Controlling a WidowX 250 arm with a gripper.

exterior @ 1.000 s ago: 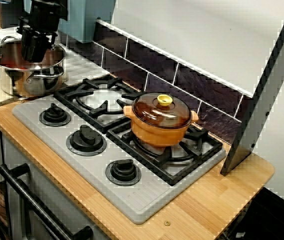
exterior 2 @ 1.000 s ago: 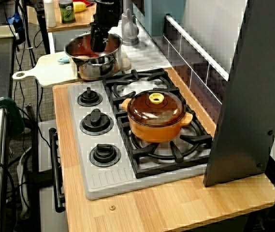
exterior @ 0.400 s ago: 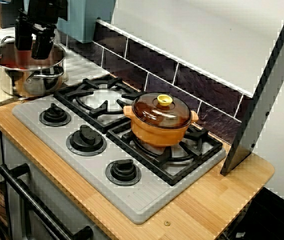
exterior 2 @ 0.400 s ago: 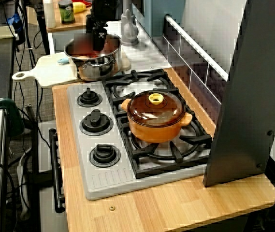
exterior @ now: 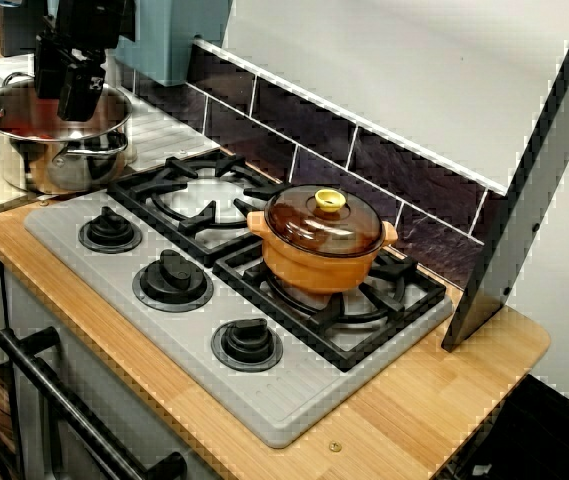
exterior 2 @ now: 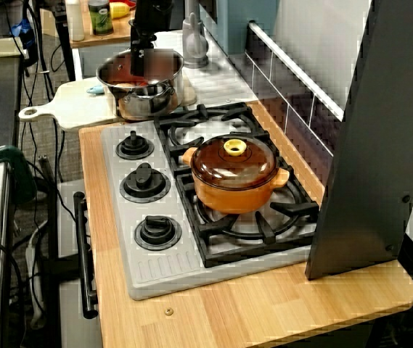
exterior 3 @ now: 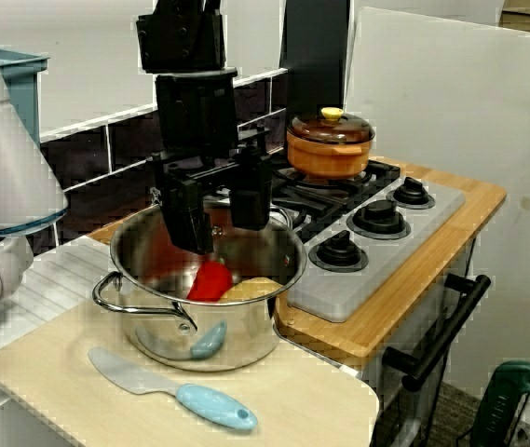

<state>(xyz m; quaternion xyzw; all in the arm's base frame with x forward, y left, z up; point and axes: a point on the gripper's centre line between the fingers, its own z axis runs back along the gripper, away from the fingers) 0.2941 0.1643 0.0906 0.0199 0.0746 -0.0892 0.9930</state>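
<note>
The pincer (exterior 3: 224, 235) hangs with its two black fingers (exterior 3: 190, 223) spread and nothing between them, over the mouth of the steel pot (exterior 3: 255, 328); as I judge it, the danger is the pot's rim and wall, since a slanted move could knock the pot and shove it along the cutting board (exterior 3: 325, 410); the red piece (exterior 3: 210, 279) and the pale yellow piece (exterior 3: 251, 290) inside touch each other, so a grip on one could catch both or squeeze one aside; the red piece lies on the pot's bottom right below the fingers and apart from them, the yellow one just beside it toward the stove (exterior 3: 339, 291); whether the fingertips are just inside the rim or just over it cannot be told; a blue-handled knife (exterior 3: 176, 391) lies on the board in front of the pot; the orange lidded casserole (exterior 3: 330, 144) stands on a far burner, well apart.
</note>
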